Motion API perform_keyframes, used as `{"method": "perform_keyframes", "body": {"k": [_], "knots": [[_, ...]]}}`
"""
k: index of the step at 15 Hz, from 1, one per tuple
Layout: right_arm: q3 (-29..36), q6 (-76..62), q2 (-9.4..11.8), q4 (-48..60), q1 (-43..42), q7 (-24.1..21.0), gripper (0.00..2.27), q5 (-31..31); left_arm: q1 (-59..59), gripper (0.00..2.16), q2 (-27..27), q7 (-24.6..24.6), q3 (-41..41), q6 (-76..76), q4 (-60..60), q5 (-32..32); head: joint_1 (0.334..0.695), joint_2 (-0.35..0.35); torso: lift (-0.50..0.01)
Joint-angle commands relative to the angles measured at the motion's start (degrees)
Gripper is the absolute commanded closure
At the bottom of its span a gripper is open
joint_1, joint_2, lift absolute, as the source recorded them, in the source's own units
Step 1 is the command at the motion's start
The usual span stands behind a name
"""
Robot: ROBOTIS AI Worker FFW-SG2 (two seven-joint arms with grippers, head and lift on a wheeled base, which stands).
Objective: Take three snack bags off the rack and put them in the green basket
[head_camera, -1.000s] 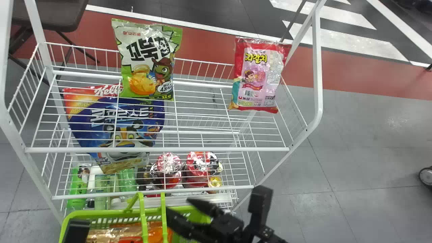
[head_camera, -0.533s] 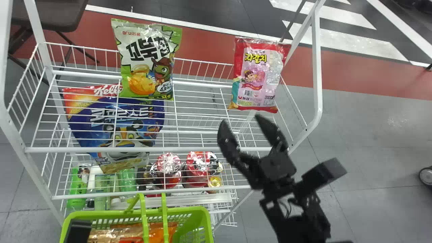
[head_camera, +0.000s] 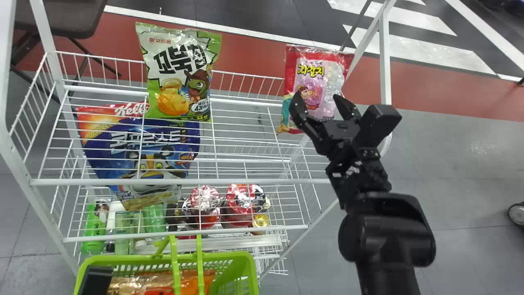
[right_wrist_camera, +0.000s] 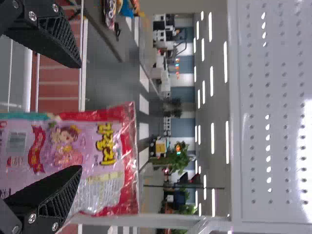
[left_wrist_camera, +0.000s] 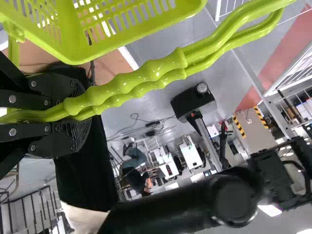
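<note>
1. The right tool (head_camera: 317, 98) had moved up and forward to the pink bag (head_camera: 313, 69).
2. It was wide open, holding nothing, one finger overlapping that bag.
3. The pink bag stood at the right of the rack's (head_camera: 254, 181) upper shelf, the green bag (head_camera: 176, 61) left.
4. The blue bag (head_camera: 163, 133) was below.
5. The left tool (head_camera: 96, 280) gripped the basket's (head_camera: 245, 262) handles (left_wrist_camera: 141, 73); an orange bag (head_camera: 189, 280) lay inside.

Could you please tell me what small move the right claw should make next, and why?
Probably a slight shift to the robot's right before closing: the right claw is open at the pink snack bag, but one finger lies outside the bag's left edge while the other overlaps its front.
</note>
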State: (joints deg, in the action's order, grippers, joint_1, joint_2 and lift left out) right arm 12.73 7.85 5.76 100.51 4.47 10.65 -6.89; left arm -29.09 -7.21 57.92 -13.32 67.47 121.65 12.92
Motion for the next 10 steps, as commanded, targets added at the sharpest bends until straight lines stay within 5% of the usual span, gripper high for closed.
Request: {"method": "perform_keyframes", "body": {"k": [1,6,7,9,10], "knots": [[2.30,3.36,0.66,-6.29,-5.88,0.16,0.08,0.48,-0.01,1.77,-0.08,0.00,0.23,0.17,-0.01,0.00,0.695,-0.350,-0.026],[3.09,10.57,3.03,-12.09,-11.41,9.12,0.15,-1.02,0.35,1.77,0.00,-0.35,0.32,0.17,-0.71,0.00,0.695,-0.350,-0.026],[2.92,13.20,3.21,-12.27,-11.94,10.97,0.38,-0.58,0.43,1.77,0.09,-0.44,0.23,0.17,-0.80,0.00,0.695,-0.350,-0.026],[2.74,17.60,3.47,-12.27,-12.82,13.43,1.57,0.04,0.43,1.77,0.09,-0.44,0.05,0.17,-0.80,0.00,0.695,-0.350,-0.026],[3.35,20.23,3.47,-12.27,-13.26,14.84,1.95,-0.58,0.43,1.77,0.09,-0.70,-0.04,0.17,-0.71,0.00,0.695,-0.350,-0.026]]}}
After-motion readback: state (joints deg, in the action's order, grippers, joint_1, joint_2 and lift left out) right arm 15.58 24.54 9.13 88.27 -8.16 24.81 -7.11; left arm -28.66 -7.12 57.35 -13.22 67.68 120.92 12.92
